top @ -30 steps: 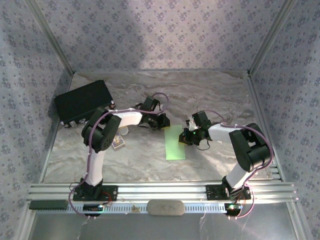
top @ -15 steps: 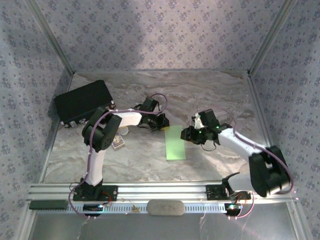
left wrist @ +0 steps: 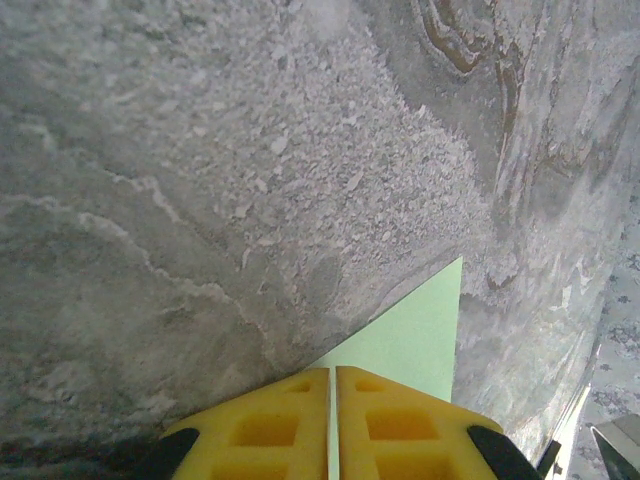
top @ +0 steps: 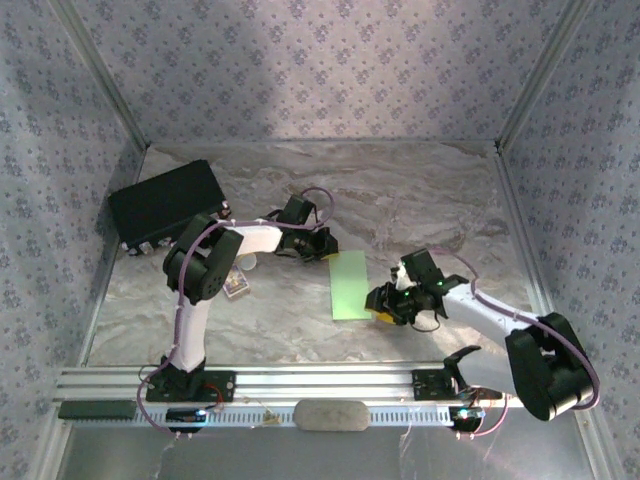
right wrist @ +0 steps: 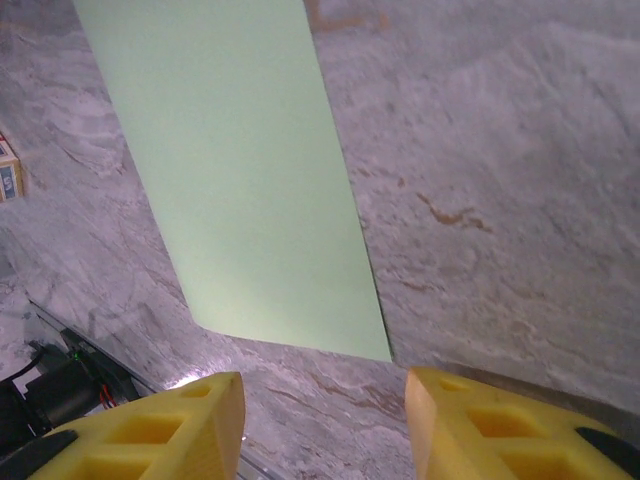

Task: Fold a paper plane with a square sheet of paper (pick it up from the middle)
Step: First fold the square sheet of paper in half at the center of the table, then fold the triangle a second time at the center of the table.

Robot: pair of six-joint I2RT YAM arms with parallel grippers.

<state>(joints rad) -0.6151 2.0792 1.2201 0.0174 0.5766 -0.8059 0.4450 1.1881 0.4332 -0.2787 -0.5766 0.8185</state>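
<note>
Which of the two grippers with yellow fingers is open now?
The right gripper: its yellow fingers stand wide apart, holding nothing, near the thin pale-green sheet of paper. The left gripper is shut on that sheet's corner.

Soft, diffuse light comes from overhead. The top view is moderately bright but hazy and low in contrast, with a paler patch on the back wall (top: 300, 60) and faint, blurred arm shadows on the counter (top: 430, 190). Both wrist views are brighter and sharper: the counter's grain reads crisply and the square sheet of paper (right wrist: 240, 180) is evenly lit.
</note>
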